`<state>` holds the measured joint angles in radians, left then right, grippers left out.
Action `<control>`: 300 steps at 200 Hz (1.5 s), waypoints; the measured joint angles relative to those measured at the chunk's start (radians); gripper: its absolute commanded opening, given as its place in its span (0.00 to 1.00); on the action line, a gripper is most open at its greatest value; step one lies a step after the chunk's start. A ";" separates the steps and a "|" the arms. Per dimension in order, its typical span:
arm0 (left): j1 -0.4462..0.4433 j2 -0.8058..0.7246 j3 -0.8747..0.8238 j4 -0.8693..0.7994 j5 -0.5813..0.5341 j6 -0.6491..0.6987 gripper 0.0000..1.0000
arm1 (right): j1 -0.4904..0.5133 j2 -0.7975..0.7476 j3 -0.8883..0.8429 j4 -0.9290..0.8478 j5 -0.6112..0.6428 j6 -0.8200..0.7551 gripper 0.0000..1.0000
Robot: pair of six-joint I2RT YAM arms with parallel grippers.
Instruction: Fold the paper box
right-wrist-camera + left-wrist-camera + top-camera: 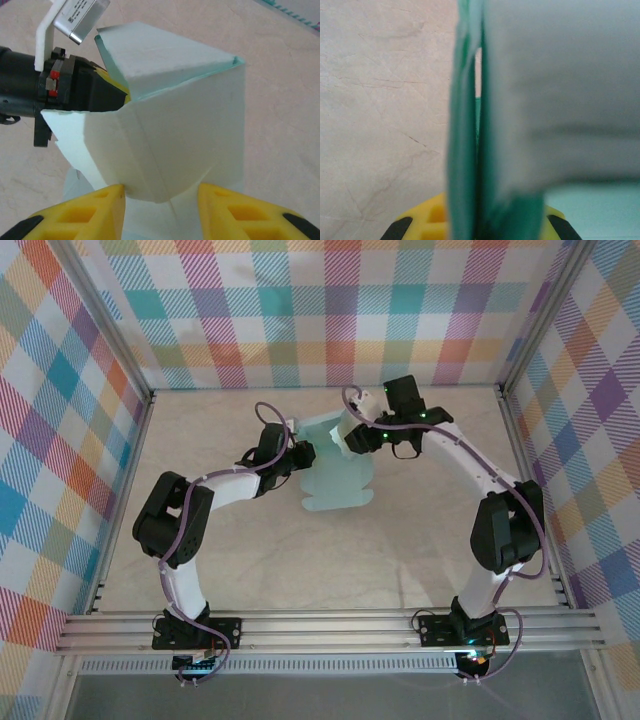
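The paper box [335, 485] is a pale mint-teal card sheet, partly folded, at the middle of the table. My left gripper [300, 455] holds its left side. In the left wrist view the card [545, 100] stands on edge between the yellow fingers, and the gripper [485, 222] is shut on it. My right gripper [355, 435] reaches in from the far right. Its yellow fingers stand apart, and a rounded flap of the box [185, 125] sits beyond their tips. The left gripper [112, 85] clamps the raised panel behind that flap.
The marble-look table [300, 570] is ringed by plaid walls [60, 440] and aluminium posts. A metal rail [330, 625] runs along the near edge by both arm bases. The box's lower flaps lie flat on the table towards me.
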<state>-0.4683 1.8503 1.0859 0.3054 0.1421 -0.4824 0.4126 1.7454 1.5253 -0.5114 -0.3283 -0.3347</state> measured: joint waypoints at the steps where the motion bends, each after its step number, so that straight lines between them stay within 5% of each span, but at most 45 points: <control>1: 0.000 0.000 0.000 0.000 0.000 0.000 0.00 | 0.000 0.000 0.000 0.000 0.002 -0.002 0.43; 84: 0.001 0.005 0.000 0.000 0.007 -0.001 0.00 | 0.016 -0.015 -0.034 0.049 0.064 -0.072 0.39; 217: 0.006 0.005 0.000 0.001 0.006 -0.027 0.00 | 0.127 -0.008 -0.061 0.186 0.431 -0.078 0.28; 300: 0.008 0.005 0.000 0.007 0.004 -0.031 0.00 | 0.183 0.018 -0.078 0.282 0.661 -0.097 0.12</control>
<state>-0.4599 1.8557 1.0859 0.3126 0.1463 -0.5133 0.5957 1.7630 1.4475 -0.2295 0.3328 -0.4316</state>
